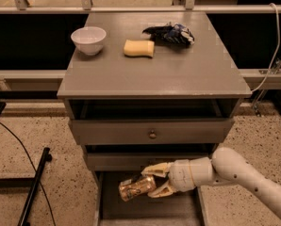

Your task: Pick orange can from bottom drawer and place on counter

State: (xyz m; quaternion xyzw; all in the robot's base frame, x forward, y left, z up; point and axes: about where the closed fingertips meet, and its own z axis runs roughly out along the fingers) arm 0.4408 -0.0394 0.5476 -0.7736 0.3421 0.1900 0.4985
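The orange can point(136, 188) is a shiny copper can lying on its side, held above the floor of the open bottom drawer point(150, 208). My gripper point(152, 181) reaches in from the right, its cream fingers point(155, 168) shut around the can's right end. The white arm point(235, 171) runs off to the lower right. The grey counter point(178, 69) is the cabinet's flat top, well above the gripper.
On the counter stand a white bowl point(88, 39), a pale yellow sponge point(139, 48) and a dark foil bag point(171, 33). Two shallower drawers point(152, 132) with round knobs sit above the bottom one. A black stand leg point(34, 187) and cable lie on the floor at left.
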